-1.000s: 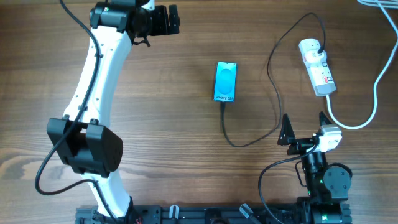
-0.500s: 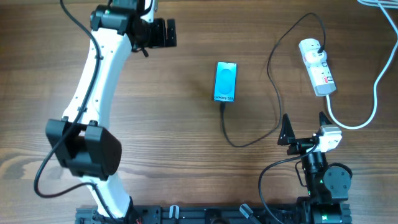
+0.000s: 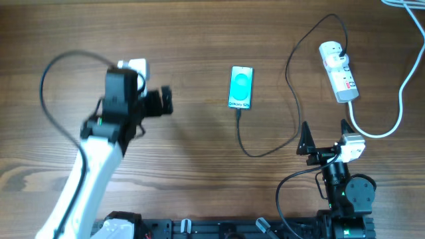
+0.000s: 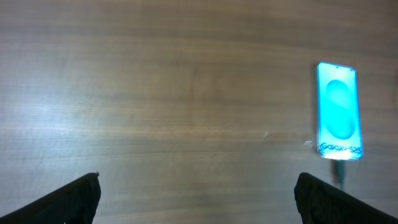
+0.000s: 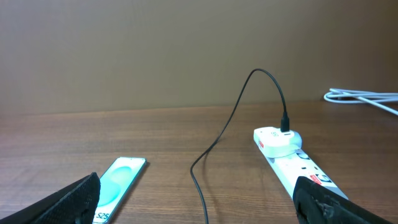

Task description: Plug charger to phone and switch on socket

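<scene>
The left tool point(image 3: 166, 102) hung over bare wood on the left half of the tabletop point(image 3: 199, 40), its jaws spread as wide as they go and holding nothing. In the left wrist view its two dark fingertips showed only at the lower corners, with empty wood grain between them. The left arm looked blurred in the overhead view. The phone point(image 3: 240, 87) lay flat near the middle of the tabletop, screen up and glowing teal, well apart from the left tool and to its right. The charger point(image 3: 238, 129), a thin black cable, met the phone's near short edge, though whether its tip was fully seated could not be told. From there it ran toward the robot, curled round to the right, and climbed in a long loop to its white plug point(image 3: 331, 48). That plug sat in the far end of the socket point(image 3: 339, 72). The socket lay at the right of the tabletop, angled slightly, with its red-marked switch point(image 5: 317, 180) toward its near end; the switch's position could not be made out. A thick white cord point(image 3: 398, 106) left the socket's near end and swept out to the right edge. The right tool point(image 3: 325, 129) stood close to the robot's base on the right, between the cable loop and the cord. Its jaws were also fully apart and empty, pointing toward the phone and socket and touching neither.
</scene>
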`<state>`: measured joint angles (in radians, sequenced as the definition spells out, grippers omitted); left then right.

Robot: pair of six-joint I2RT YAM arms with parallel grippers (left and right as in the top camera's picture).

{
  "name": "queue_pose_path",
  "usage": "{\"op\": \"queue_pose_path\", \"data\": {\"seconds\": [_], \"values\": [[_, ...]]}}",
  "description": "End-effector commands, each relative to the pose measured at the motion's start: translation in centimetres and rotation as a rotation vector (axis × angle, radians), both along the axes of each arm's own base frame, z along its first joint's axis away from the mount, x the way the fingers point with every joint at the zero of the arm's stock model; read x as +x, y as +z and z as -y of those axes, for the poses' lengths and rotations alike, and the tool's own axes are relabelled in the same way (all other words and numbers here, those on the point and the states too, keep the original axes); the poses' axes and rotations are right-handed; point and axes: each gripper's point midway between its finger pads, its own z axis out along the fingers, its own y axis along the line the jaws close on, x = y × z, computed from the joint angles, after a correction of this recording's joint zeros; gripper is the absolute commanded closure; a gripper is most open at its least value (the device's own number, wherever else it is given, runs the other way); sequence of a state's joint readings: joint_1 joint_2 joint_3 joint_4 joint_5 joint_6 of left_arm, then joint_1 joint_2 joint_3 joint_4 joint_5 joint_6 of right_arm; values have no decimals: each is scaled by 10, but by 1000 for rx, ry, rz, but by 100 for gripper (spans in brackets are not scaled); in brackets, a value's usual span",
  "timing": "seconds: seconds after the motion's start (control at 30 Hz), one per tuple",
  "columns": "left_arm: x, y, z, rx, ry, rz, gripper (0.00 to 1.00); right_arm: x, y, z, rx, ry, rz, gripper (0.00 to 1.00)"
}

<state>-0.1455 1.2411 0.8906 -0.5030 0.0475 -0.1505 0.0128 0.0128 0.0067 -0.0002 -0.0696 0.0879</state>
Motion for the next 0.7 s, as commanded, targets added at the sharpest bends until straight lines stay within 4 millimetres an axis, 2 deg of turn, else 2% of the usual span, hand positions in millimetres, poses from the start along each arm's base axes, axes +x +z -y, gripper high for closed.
{"op": "queue_pose_path", "data": {"seconds": [0.0, 0.17, 0.47, 0.67], "values": [[-31, -14, -12, 13, 12, 64, 0, 0, 2, 1, -6, -10, 9, 0], [-47, -13, -14, -8, 14, 215, 0, 0, 2, 1, -7, -10, 9, 0], [-87, 9, -18, -46, 14, 476, 0, 0, 2, 1, -7, -10, 9, 0], [-96, 3, -20, -58, 16, 565, 0, 0, 2, 1, -6, -10, 9, 0]]}}
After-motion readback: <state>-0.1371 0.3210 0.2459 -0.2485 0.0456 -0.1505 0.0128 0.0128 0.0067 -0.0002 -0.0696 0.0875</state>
